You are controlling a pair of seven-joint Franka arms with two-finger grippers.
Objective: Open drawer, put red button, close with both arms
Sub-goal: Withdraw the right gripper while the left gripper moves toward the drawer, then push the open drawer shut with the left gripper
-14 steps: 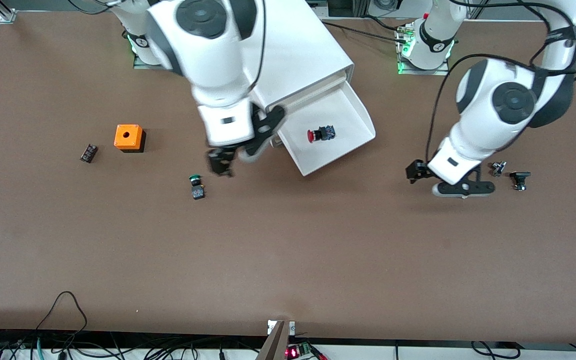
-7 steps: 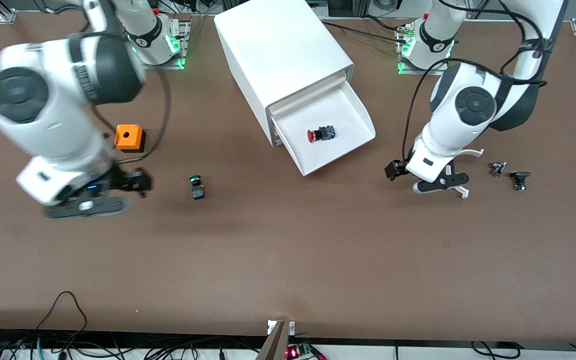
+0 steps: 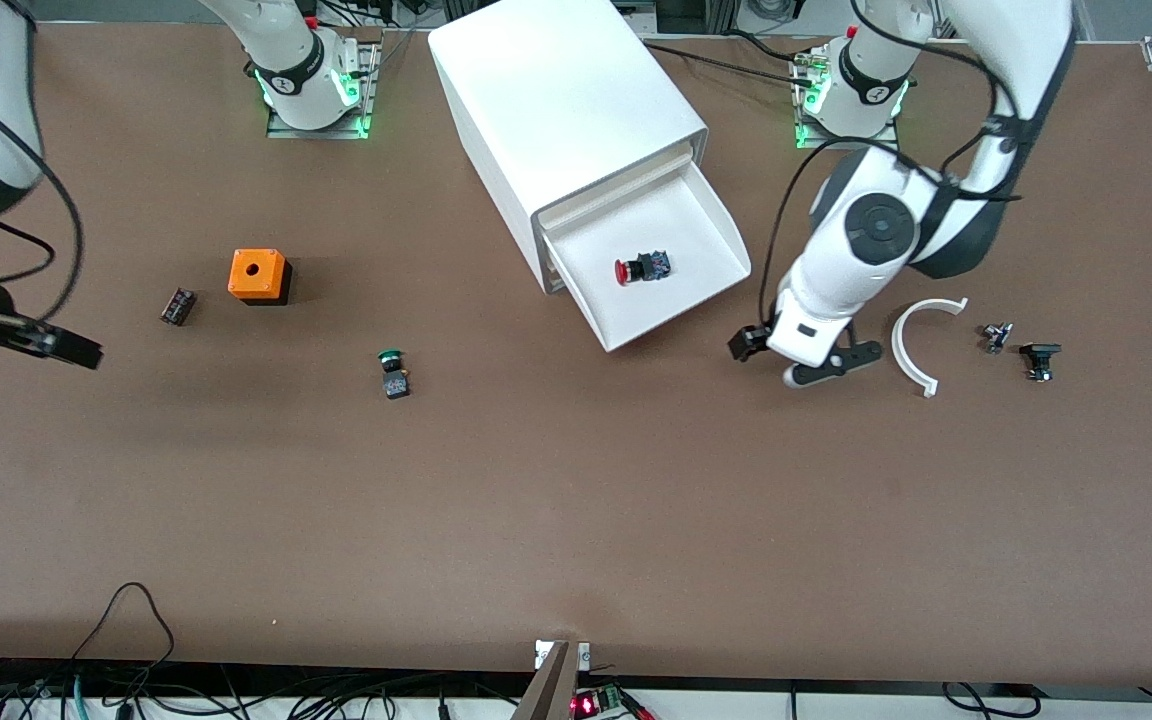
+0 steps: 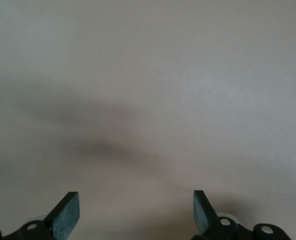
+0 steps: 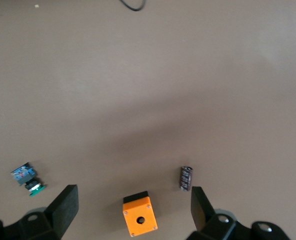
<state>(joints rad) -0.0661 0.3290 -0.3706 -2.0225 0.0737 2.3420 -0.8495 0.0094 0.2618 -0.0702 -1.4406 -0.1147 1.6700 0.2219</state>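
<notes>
The drawer (image 3: 681, 290) stands pulled out of the white cabinet (image 3: 566, 100). The red button (image 3: 640, 268) lies on its side on the drawer's floor. My left gripper (image 3: 756, 345) hangs low over bare table beside the drawer's front corner, toward the left arm's end. In the left wrist view the left gripper (image 4: 136, 210) is open with only table between its fingers. My right gripper (image 3: 46, 345) is up at the right arm's end of the table. The right gripper (image 5: 133, 192) is open and empty, high over the orange box (image 5: 139, 217).
An orange box with a hole (image 3: 258, 275), a small dark cylinder (image 3: 177, 306) and a green-capped button (image 3: 393, 372) lie toward the right arm's end. A white curved piece (image 3: 914, 345) and two small dark parts (image 3: 996, 337) (image 3: 1039, 360) lie toward the left arm's end.
The right arm has swung away from the cabinet's front out to its end of the table. The left gripper has moved toward the drawer, uncovering the white curved piece.
</notes>
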